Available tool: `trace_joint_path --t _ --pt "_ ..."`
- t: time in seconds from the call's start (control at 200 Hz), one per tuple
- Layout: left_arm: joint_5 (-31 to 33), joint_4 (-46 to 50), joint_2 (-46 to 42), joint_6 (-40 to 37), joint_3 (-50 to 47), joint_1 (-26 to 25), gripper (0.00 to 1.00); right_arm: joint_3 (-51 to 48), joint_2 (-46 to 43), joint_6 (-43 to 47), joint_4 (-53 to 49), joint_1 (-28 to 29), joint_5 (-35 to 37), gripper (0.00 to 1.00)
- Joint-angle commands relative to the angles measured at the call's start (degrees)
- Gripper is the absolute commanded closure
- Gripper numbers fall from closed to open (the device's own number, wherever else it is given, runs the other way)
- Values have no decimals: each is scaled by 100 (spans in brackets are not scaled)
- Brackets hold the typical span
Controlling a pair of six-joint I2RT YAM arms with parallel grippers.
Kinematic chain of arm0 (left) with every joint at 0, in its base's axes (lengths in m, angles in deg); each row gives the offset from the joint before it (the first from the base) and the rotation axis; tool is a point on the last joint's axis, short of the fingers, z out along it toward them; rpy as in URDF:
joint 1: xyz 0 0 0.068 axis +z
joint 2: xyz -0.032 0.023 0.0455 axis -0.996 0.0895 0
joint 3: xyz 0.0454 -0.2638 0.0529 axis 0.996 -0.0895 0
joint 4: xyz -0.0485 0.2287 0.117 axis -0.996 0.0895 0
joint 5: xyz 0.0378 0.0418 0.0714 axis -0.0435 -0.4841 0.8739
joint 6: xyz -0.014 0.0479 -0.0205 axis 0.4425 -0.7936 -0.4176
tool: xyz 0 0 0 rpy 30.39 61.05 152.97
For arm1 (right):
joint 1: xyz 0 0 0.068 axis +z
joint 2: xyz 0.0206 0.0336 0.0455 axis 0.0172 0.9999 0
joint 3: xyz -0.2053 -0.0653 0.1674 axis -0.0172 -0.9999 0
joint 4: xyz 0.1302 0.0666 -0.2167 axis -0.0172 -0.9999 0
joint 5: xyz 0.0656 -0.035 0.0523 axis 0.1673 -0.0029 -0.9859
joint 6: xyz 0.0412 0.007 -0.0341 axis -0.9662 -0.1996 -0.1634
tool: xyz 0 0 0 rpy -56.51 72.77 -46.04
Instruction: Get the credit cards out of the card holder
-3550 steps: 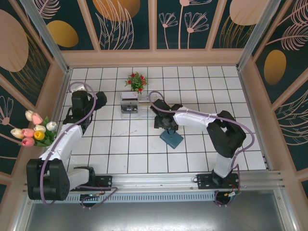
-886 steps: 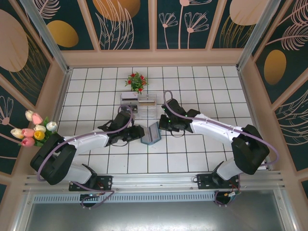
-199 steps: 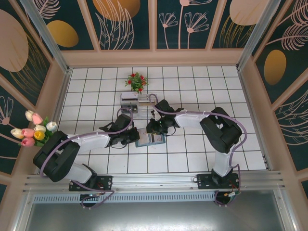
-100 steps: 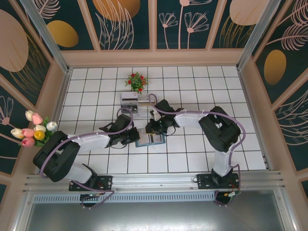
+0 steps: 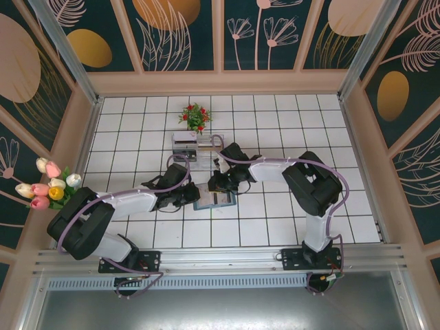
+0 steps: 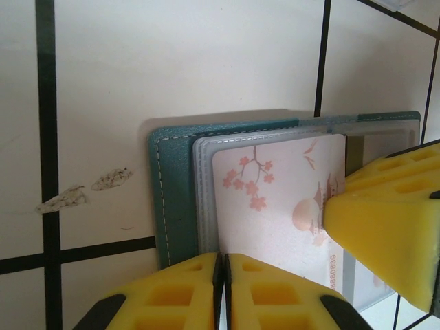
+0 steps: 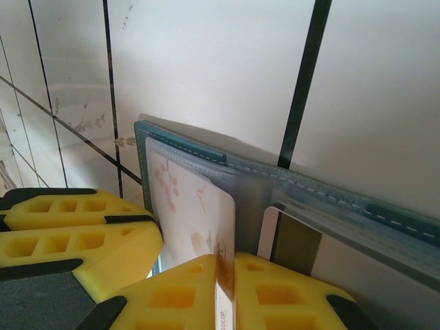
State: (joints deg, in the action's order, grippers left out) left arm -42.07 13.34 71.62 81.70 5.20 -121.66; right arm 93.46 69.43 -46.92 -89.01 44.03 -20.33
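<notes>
The flat teal stitched folding card holder (image 5: 218, 201) lies open on the white tiled table (image 5: 275, 124). It sits about midway between the left and right edges, slightly toward the near edge, and on the near side of a clear acrylic box rack (image 5: 196, 146). The left gripper (image 5: 191, 197) is at the holder's left side and the right gripper (image 5: 217, 187) is at its far side, so both tools meet over it. In the left wrist view, the yellow pads of the left gripper (image 6: 221, 265) are closed until they almost touch. They pinch the edge of the card holder (image 6: 172, 192) where its clear plastic sleeve begins. A pale rectangular plastic card printed with pink blossom (image 6: 275, 206) lies in that sleeve, and one yellow finger of the right gripper (image 6: 385, 227) presses on its right side. In the right wrist view, the right gripper (image 7: 225, 265) is closed to a narrow gap, with the blossom card (image 7: 185, 206) clamped edge-on between its pads. The card is tilted up from the card holder (image 7: 323, 189). A second thin card, tan with a dark stripe (image 7: 292, 240), sits in a slot just beside the clamped one.
</notes>
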Motion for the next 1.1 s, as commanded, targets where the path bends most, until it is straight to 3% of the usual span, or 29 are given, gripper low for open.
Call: trace_joint_path --t 0.0,0.601,0.846,1.096 --pt "245 424 32 -55 -198 14 85 -191 -74 204 -377 -16 208 85" --pt "252 438 34 -69 -216 8 86 -274 -234 289 -489 -96 284 86" --pt "241 429 46 -69 -231 13 86 -274 -554 116 -277 -86 131 80" --pt "232 415 51 -58 -233 14 86 -122 -1025 -123 -659 101 657 73"
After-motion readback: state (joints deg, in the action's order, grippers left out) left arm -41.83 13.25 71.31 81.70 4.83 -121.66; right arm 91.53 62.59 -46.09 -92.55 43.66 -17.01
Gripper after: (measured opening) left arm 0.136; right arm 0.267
